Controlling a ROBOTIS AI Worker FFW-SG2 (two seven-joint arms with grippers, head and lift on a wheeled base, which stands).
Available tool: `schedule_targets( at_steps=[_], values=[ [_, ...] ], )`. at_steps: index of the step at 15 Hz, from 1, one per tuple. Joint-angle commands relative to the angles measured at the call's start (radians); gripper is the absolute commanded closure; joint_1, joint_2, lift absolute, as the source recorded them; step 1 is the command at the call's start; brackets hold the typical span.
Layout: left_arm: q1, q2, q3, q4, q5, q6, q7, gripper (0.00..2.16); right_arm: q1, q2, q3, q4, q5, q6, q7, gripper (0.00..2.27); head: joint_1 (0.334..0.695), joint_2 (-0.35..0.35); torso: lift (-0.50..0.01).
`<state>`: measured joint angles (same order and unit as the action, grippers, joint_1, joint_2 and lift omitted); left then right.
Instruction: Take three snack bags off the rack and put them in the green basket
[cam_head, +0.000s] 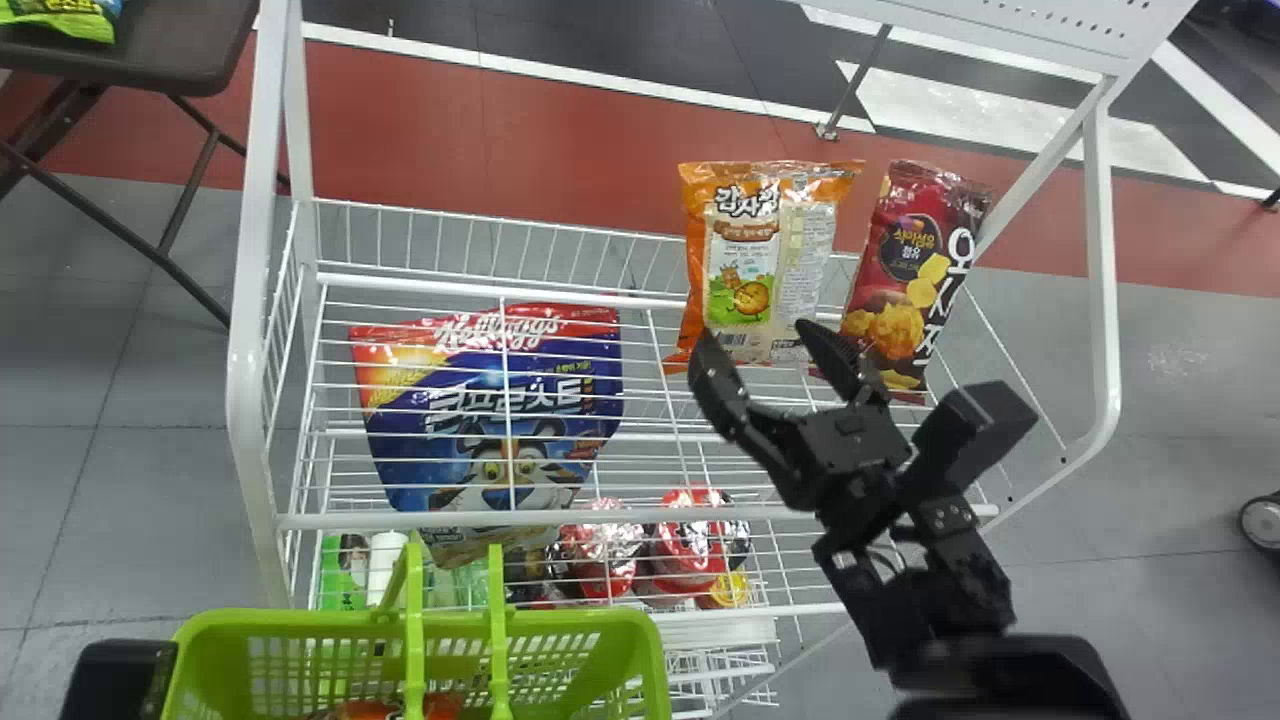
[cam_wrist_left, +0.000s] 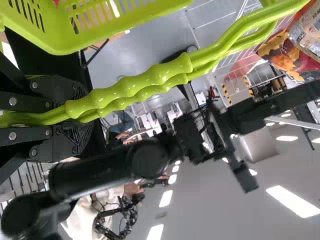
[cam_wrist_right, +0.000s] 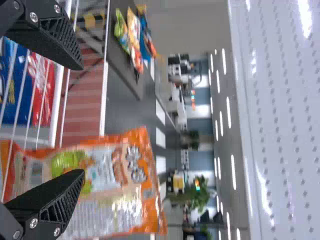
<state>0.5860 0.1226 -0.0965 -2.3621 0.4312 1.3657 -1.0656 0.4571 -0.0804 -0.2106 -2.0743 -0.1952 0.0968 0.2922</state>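
My right gripper (cam_head: 754, 345) is open over the rack's top shelf, with its tips at the lower edge of the orange snack bag (cam_head: 722, 270). To that bag's right leans a dark red snack bag (cam_head: 905, 265); a blue and red cereal bag (cam_head: 490, 400) lies at the left. In the right wrist view, the orange bag (cam_wrist_right: 125, 182) is beyond one finger of my right gripper (cam_wrist_right: 82, 121), with nothing held. The green basket (cam_head: 648, 650) has an orange-red item (cam_head: 440, 705) inside. My left gripper (cam_wrist_left: 75, 112) is shut on the basket's handles (cam_wrist_left: 135, 82).
White rack posts (cam_head: 245, 330) and a perforated panel (cam_head: 1040, 30) frame the wire shelf (cam_head: 640, 455). Red-lidded packages (cam_head: 690, 540) stand on a lower level. A dark table (cam_head: 170, 50) with a snack bag is behind at the left.
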Motion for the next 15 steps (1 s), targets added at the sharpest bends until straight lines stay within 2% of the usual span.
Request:
schedule_targets(
  at_steps=[1, 8, 10, 11, 12, 13, 14, 15],
  values=[
    [-0.002, 0.000, 0.000, 0.001, -0.002, 0.002, 0.003, 1.75, -0.130, 0.005, -0.030, 0.152, 0.013, -0.039, -0.018, 0.09, 0.695, -0.350, -0.023],
    [-0.023, 0.003, -0.005, 0.009, -0.008, 0.017, 0.004, 1.75, -0.342, 0.005, -0.050, 0.369, 0.126, 0.047, -0.053, 0.10, 0.695, -0.350, -0.023],
    [-0.029, 0.005, -0.003, 0.014, -0.008, 0.017, 0.004, 1.75, -0.388, -0.002, -0.053, 0.404, 0.134, 0.111, -0.041, 0.20, 0.695, -0.350, -0.023],
    [-0.032, 0.005, -0.005, 0.018, -0.008, 0.017, 0.004, 1.75, -0.393, -0.009, -0.053, 0.404, 0.138, 0.133, -0.016, 0.44, 0.695, -0.350, -0.023],
    [-0.037, 0.003, -0.005, 0.026, -0.006, 0.020, 0.004, 1.75, -0.388, -0.007, -0.047, 0.396, 0.145, 0.133, 0.016, 1.37, 0.695, -0.350, -0.023],
    [-0.037, 0.003, -0.003, 0.026, -0.006, 0.020, 0.004, 1.75, -0.377, -0.005, -0.041, 0.385, 0.138, 0.130, 0.016, 2.07, 0.695, -0.350, -0.023],
    [-0.038, 0.005, -0.002, 0.026, -0.005, 0.017, 0.003, 1.75, -0.360, -0.005, -0.036, 0.378, 0.138, 0.065, 0.016, 2.24, 0.695, -0.350, -0.023],
    [-0.037, 0.005, -0.002, 0.026, -0.005, 0.020, 0.003, 1.75, -0.351, -0.004, -0.033, 0.370, 0.135, 0.041, 0.016, 2.24, 0.695, -0.350, -0.023]
  ],
)
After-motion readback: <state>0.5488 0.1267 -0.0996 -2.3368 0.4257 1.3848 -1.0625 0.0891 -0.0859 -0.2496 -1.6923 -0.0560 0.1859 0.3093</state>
